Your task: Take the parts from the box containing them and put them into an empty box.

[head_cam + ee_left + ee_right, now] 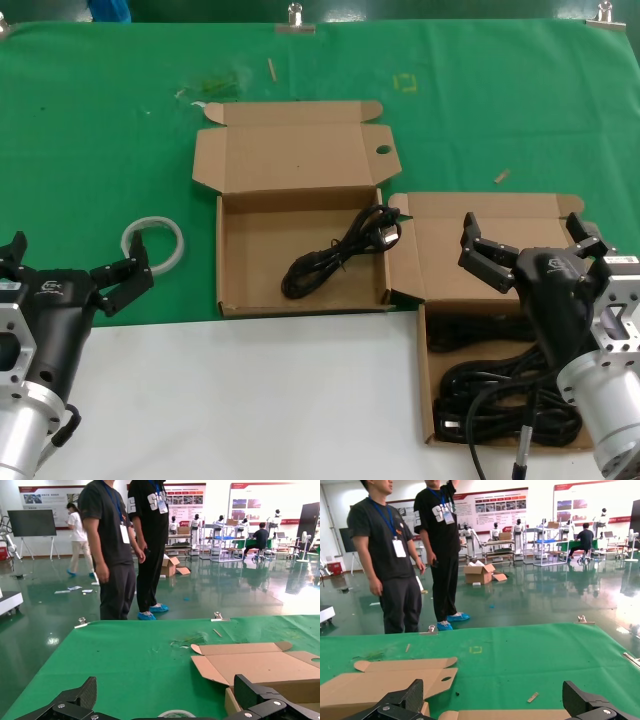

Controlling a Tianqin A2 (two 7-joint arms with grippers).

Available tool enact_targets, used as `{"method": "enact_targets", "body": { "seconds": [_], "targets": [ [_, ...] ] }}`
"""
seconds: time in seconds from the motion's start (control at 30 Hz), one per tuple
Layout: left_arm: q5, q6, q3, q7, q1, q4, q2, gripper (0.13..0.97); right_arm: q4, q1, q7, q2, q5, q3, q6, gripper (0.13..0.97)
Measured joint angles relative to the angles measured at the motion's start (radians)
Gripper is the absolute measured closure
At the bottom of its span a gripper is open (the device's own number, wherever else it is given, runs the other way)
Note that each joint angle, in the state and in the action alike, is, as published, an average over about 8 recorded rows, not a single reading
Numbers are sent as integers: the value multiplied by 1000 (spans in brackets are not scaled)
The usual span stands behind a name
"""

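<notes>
Hovering spread-fingered, the right gripper is hanging over the right box of cords; one cord is already lying in the left box. Next, it should descend and pinch a bundle. The left gripper is idling open, near left.

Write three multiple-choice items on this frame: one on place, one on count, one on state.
1. The white ring lies:
A. inside a carton
B. on the green cloth by the left end effector
C. on the white surface

2. Cords in the left carton:
A. none
B. one
C. three

3. The right end effector is:
A. open, empty
B. shut on a cord
C. out of view

B: it rests on cloth left of that carton.
B: a single cord lies inside.
A: fingers spread above the right carton, holding nothing.
</notes>
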Motion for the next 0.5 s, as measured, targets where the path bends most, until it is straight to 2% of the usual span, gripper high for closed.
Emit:
{"method": "enact_targets", "body": {
  "seconds": [0.5],
  "targets": [
    [0, 0, 0, 0, 0, 0, 0, 132, 0, 0, 0, 0, 0, 0, 0, 129]
  ]
}}
